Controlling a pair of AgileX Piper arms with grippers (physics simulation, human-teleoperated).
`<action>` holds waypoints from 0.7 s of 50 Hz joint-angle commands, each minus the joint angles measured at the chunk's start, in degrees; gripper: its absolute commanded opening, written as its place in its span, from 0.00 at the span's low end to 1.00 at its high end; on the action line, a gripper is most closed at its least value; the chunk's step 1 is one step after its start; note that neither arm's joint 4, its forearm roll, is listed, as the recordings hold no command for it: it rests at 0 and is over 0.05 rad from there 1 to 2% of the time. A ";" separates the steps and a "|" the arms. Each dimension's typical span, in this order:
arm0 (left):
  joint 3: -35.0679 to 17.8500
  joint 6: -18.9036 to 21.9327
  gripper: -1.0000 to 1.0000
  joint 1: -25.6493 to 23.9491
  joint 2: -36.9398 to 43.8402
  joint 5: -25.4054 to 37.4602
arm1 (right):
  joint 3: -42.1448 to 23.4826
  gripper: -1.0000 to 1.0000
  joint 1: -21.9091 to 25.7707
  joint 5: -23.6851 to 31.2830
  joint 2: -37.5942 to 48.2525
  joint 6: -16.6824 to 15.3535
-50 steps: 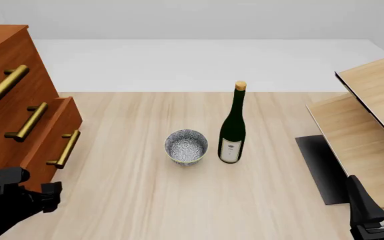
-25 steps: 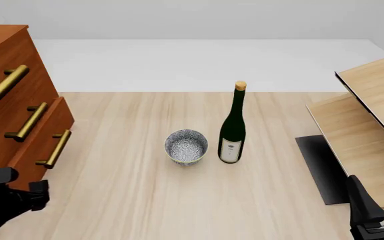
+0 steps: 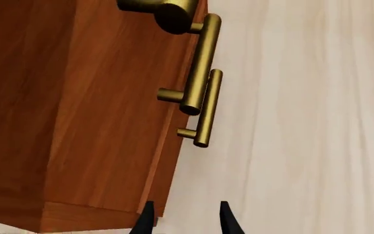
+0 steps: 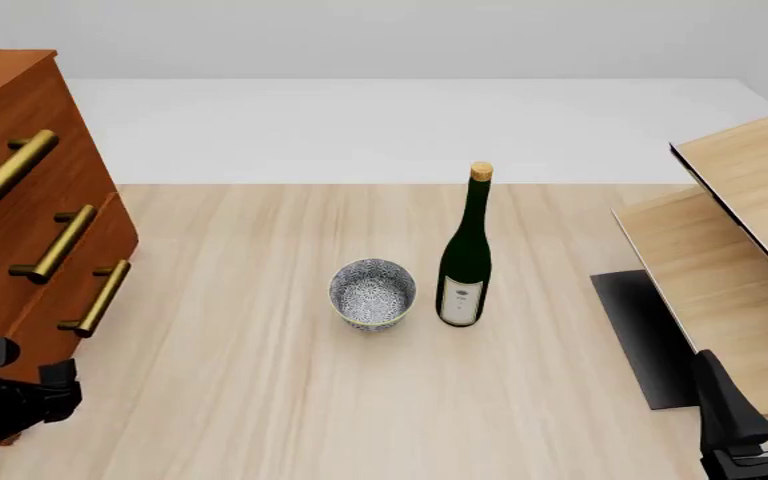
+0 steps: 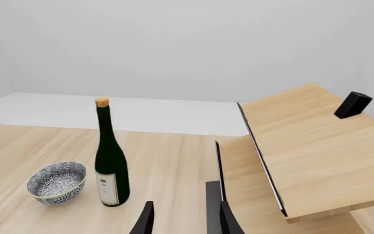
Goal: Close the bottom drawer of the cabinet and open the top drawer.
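The cabinet (image 4: 17,200) stands at the table's (image 4: 264,400) left edge. The bottom drawer (image 4: 71,300) sits nearly flush; the top drawer (image 4: 4,160) is shut. The left gripper (image 3: 181,222), fingers narrowly parted and empty, is near the cabinet's base. The right gripper (image 5: 181,222) is likewise narrow and empty. The bottle's (image 4: 466,250) label is unreadable.

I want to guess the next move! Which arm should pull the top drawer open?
Probably the left gripper: it sits beside the tall reddish-brown wooden cabinet, below the top drawer's brass bar handle. The right gripper is across the table.

The cabinet (image 4: 17,200) runs off the left edge; the left gripper (image 4: 11,400) hides its foot.
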 commanded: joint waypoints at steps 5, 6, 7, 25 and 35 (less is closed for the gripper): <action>0.25 0.38 1.00 0.56 -0.50 -0.16 | 0.01 1.00 0.01 0.01 -0.03 -0.03; 0.14 -0.10 1.00 -0.17 -0.23 -0.10 | 0.02 1.00 0.01 0.02 -0.03 0.00; 0.07 -0.45 1.00 -0.57 -0.07 -0.02 | 0.02 1.00 0.01 0.01 -0.04 -0.05; -0.02 -4.30 1.00 -9.36 0.81 0.70 | 0.01 1.00 -0.04 0.00 -0.05 0.00; -2.50 -5.79 1.00 -13.08 1.12 2.56 | -0.01 1.00 -0.11 0.00 -0.05 0.08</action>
